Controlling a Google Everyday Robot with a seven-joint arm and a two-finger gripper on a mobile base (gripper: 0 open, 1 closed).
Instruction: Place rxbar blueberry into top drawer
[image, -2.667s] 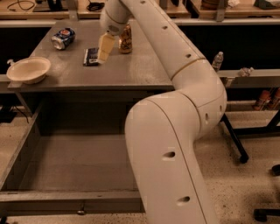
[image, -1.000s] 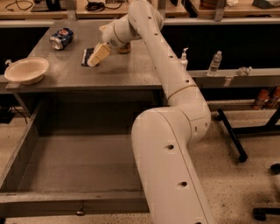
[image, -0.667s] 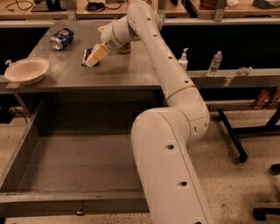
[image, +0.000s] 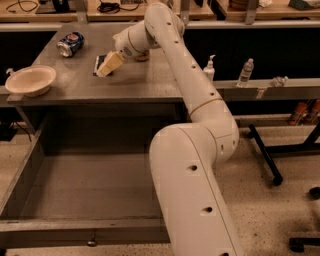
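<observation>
gripper (image: 105, 70) shifted left — over rxbar blueberry (image: 97, 64)

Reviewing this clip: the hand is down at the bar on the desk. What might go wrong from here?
1. The hand covers most of the bar, which lies flat on the desk. A grasp may slide it aside rather than lift it.
2. The brown can stands right beside the wrist, so a swing toward the drawer could knock it over.
3. The open drawer sits well below the desk. A weakly held bar may drop early.
</observation>
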